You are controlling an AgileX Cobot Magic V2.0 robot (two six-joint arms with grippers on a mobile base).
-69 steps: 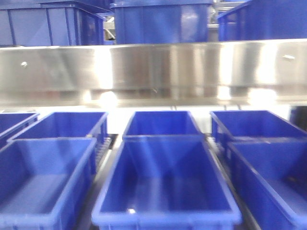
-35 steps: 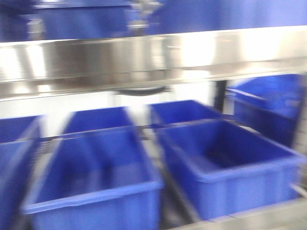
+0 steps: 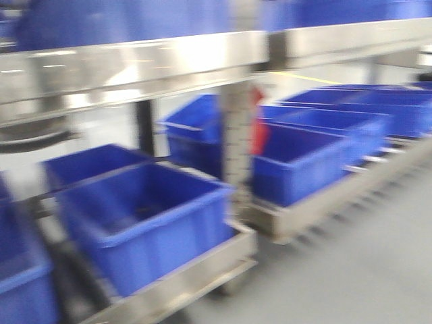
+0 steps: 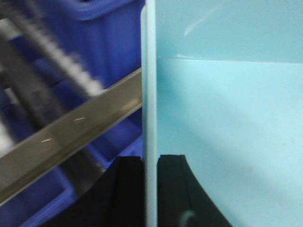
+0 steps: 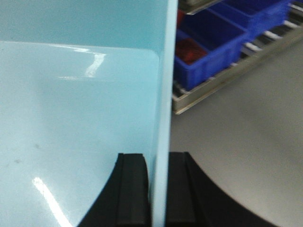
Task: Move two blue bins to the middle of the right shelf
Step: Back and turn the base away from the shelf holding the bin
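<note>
You see the left gripper (image 4: 150, 163) closed on the thin upright wall of a pale blue bin (image 4: 227, 142). Its two black fingers (image 4: 127, 189) stand one on each side of the wall, with only the wall between them. The right gripper (image 5: 158, 161) is closed in the same way on a pale bin wall, and the smooth inside of the bin fills the left part of that view. You cannot tell from the wrist views if both walls belong to one bin.

Beyond the wall on the right side lies the grey floor (image 5: 246, 142). Beyond the left gripper a steel shelf rail (image 4: 71, 137) runs slanted, with dark blue bins (image 4: 94, 47) behind it.

The front view is blurred. A steel shelf beam (image 3: 135, 67) crosses the top, more blue bins stand in a row on the low shelf (image 3: 196, 270), and a red thing (image 3: 260, 128) shows just beside the steel post (image 3: 236, 135).
</note>
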